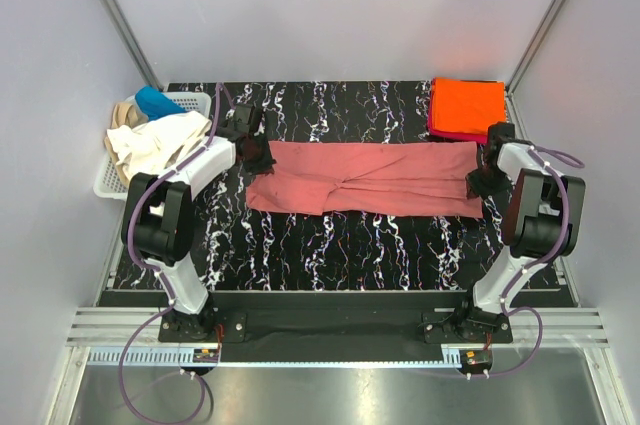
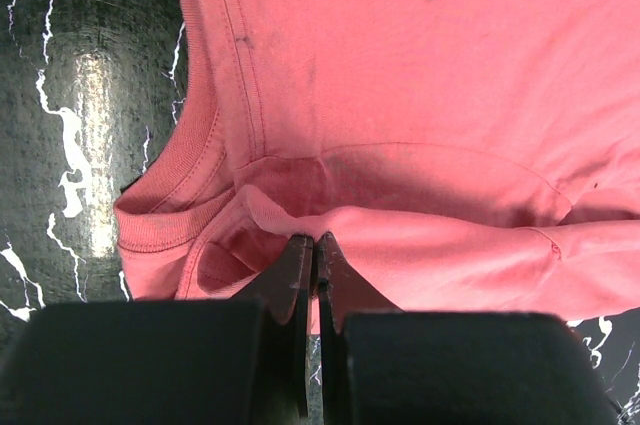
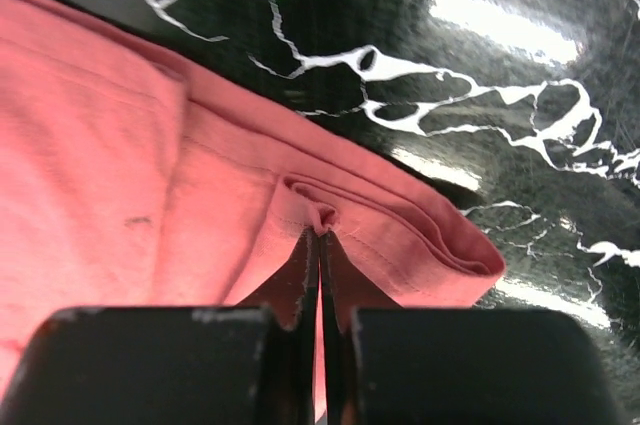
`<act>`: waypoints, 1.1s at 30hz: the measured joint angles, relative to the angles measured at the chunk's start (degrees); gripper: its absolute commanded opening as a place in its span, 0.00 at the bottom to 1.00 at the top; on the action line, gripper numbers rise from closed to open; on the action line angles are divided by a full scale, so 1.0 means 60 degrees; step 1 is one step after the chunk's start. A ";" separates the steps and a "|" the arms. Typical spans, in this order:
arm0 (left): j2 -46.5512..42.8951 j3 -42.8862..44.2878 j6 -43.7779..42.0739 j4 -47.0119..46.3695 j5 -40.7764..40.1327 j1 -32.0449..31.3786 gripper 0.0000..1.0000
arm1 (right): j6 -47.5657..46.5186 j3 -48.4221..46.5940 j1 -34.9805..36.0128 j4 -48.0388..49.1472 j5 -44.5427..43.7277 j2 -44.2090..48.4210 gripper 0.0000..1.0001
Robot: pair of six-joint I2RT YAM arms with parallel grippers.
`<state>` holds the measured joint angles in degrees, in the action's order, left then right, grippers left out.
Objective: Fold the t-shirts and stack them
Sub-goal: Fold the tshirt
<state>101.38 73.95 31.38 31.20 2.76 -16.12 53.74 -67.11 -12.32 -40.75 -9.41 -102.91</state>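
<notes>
A salmon-pink t-shirt (image 1: pixel 365 178) lies stretched in a long folded band across the black marble table. My left gripper (image 1: pixel 262 157) is shut on its collar end; in the left wrist view the jaws (image 2: pixel 313 242) pinch a fold of cloth beside the ribbed neckline (image 2: pixel 165 207). My right gripper (image 1: pixel 477 181) is shut on the hem end; in the right wrist view the jaws (image 3: pixel 320 233) pinch the layered hem (image 3: pixel 400 230). An orange tee (image 1: pixel 467 104) lies folded square on a magenta one (image 1: pixel 440 132) at the back right.
A white lattice basket (image 1: pixel 118 150) stands at the left edge of the table, holding cream-white (image 1: pixel 160 140), tan (image 1: pixel 122 114) and blue (image 1: pixel 157 102) tees. Grey walls close in the table on three sides.
</notes>
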 measured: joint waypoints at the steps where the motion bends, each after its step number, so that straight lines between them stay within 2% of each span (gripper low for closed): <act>1: 0.0000 0.0015 0.0007 0.0004 -0.0004 0.0000 0.00 | -0.0047 0.0000 0.0000 0.0069 -0.0018 0.0033 0.00; 11: 0.0408 0.0361 0.0033 0.0051 -0.0069 -0.0011 0.00 | -0.0743 -0.0386 0.0000 0.0186 -0.0178 0.0084 0.00; 20: 0.0754 0.0364 0.0036 0.0142 -0.0113 -0.0011 0.00 | -0.1242 -0.1377 0.0000 0.0153 -0.0288 -0.0809 0.00; 33: 0.0882 0.0546 0.0055 0.0215 -0.0106 -0.0135 0.00 | -0.1282 -0.1435 0.0000 -0.0058 -0.0769 -0.0984 0.00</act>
<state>106.67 77.23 31.70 32.49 2.13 -16.93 46.04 -75.72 -12.32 -41.10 -14.02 -108.81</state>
